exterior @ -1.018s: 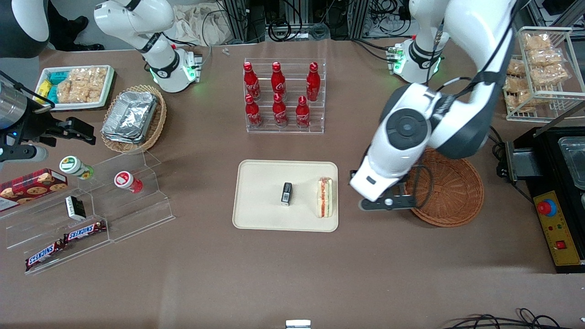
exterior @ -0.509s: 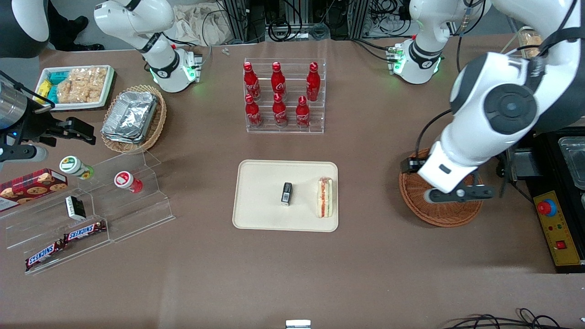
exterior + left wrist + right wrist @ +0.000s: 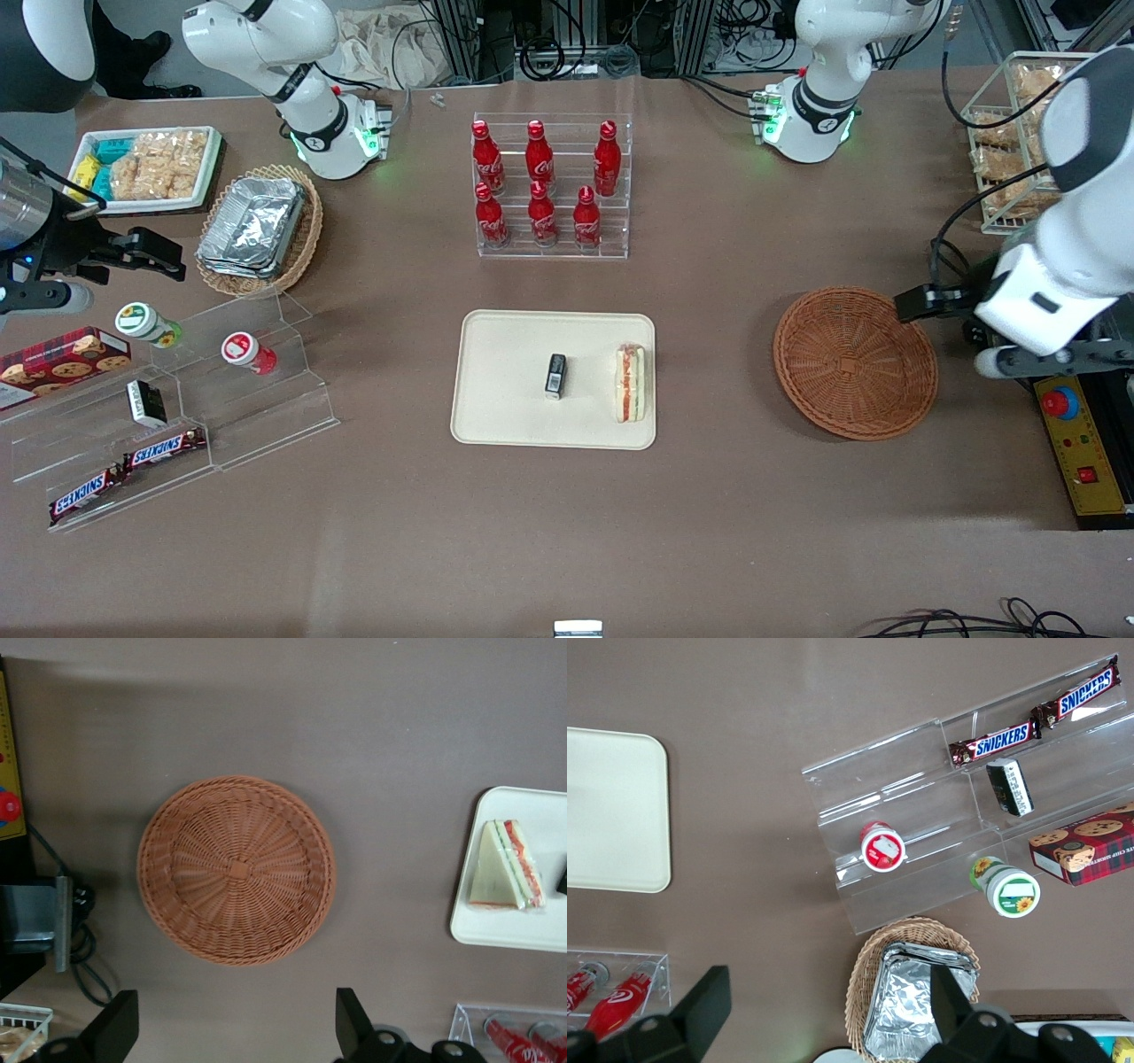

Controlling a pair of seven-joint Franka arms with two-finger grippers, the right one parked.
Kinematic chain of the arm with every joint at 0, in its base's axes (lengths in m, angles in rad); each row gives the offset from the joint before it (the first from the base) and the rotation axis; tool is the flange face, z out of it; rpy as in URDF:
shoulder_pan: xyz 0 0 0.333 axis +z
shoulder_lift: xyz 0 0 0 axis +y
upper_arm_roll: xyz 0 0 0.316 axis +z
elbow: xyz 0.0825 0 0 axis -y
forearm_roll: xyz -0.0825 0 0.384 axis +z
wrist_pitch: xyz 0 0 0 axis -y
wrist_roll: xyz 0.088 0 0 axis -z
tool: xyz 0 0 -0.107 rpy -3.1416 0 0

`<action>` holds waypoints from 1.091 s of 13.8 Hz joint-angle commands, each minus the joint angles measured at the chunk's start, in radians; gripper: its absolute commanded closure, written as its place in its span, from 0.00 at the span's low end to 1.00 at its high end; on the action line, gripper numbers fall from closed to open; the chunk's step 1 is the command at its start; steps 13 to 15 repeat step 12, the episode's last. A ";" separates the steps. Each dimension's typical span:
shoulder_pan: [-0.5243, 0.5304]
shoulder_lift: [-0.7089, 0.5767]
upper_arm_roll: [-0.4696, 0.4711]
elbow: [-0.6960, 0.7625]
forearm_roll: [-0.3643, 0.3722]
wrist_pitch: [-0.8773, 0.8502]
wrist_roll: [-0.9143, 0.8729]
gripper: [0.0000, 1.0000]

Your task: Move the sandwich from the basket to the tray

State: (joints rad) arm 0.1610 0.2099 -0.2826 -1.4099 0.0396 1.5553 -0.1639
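Note:
The sandwich (image 3: 631, 383) lies on the cream tray (image 3: 505, 354), near the tray's edge that faces the basket. It also shows in the left wrist view (image 3: 507, 865) on the tray (image 3: 514, 930). The round reddish-brown basket (image 3: 855, 361) is empty, as the left wrist view (image 3: 236, 870) shows. My left gripper (image 3: 1054, 361) hangs above the table's working-arm end, beside the basket and short of the control box. It is open and empty (image 3: 235, 997), with the jaws wide apart.
A small black item (image 3: 555, 375) lies mid-tray. A clear rack of red bottles (image 3: 549, 186) stands farther from the camera than the tray. A control box with a red button (image 3: 1060, 403) and a wire snack rack (image 3: 1019, 133) sit beside the basket. An acrylic shelf (image 3: 177, 390) stands toward the parked arm's end.
My left gripper has swung from beside the tray, across the basket, out to the working arm's end of the table. The sandwich has stayed on the tray.

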 commanded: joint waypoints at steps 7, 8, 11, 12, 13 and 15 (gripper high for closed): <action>-0.192 -0.253 0.258 -0.221 -0.067 0.000 0.101 0.00; -0.207 -0.254 0.260 -0.219 -0.066 -0.001 0.096 0.00; -0.199 -0.242 0.258 -0.184 -0.079 -0.009 0.093 0.00; -0.198 -0.239 0.257 -0.181 -0.079 -0.009 0.095 0.00; -0.198 -0.239 0.257 -0.181 -0.079 -0.009 0.095 0.00; -0.198 -0.239 0.257 -0.181 -0.079 -0.009 0.095 0.00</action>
